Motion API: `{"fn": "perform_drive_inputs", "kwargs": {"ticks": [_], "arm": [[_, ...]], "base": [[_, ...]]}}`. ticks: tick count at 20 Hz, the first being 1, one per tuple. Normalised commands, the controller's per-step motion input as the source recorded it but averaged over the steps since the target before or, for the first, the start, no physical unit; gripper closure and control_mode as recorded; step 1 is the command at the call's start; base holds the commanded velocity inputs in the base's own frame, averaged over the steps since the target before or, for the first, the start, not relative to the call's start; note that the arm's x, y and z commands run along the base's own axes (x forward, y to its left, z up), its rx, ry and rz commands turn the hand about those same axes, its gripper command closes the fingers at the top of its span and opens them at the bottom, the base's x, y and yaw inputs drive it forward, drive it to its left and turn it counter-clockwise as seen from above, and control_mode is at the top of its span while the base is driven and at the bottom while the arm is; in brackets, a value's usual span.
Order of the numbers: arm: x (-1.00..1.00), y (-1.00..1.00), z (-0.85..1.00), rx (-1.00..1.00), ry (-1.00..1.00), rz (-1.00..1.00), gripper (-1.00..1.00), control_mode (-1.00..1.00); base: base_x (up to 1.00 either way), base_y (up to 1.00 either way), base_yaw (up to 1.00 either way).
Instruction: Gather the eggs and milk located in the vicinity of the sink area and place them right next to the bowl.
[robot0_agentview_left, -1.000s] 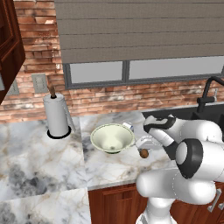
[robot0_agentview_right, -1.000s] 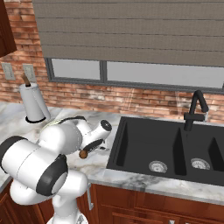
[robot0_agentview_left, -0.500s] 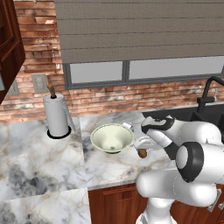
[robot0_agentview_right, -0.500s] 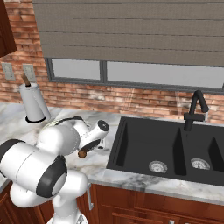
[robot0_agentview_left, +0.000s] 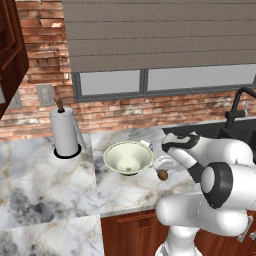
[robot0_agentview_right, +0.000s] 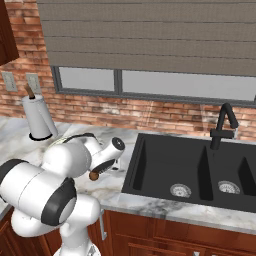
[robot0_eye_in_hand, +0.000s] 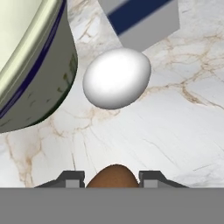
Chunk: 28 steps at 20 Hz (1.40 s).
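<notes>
The gripper has its jaws pinching the brown egg at the bottom centre of the hand view, low over the marble counter, probably so it can be set down gently rather than dropped; the white egg already lies at upper centre, just beside the bowl at upper left, and the milk stands beyond it at the top edge, so two of three look delivered; in the left base view the brown egg sits right of centre, beside the bowl's right rim; the sink fills the right of the right base view; against the earlier frames the arm has barely shifted, the egg easing slightly towards the bowl, grip unchanged.
</notes>
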Motion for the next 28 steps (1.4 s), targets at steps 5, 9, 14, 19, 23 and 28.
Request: {"fn": "perform_drive_inputs", "kwargs": {"ticks": [5,9,14,19,23,28], "arm": [[0.00,-0.01,0.00,0.02,0.00,0.03,1.00,-1.00],[-0.01,-0.05,0.00,0.01,-0.04,0.09,1.00,-1.00],[0.00,-0.08,0.00,0.02,-0.07,0.11,1.00,-1.00],[0.00,-0.11,0.00,0.05,-0.10,0.12,1.00,-1.00],[0.00,0.00,0.00,0.06,-0.14,0.15,1.00,-1.00],[0.00,0.00,0.00,0.02,-0.21,0.16,1.00,-1.00]], "base": [[0.00,0.00,0.00],[0.00,0.00,0.00],[0.00,0.00,0.00],[0.00,0.00,0.00],[0.00,0.00,0.00],[0.00,0.00,0.00]]}}
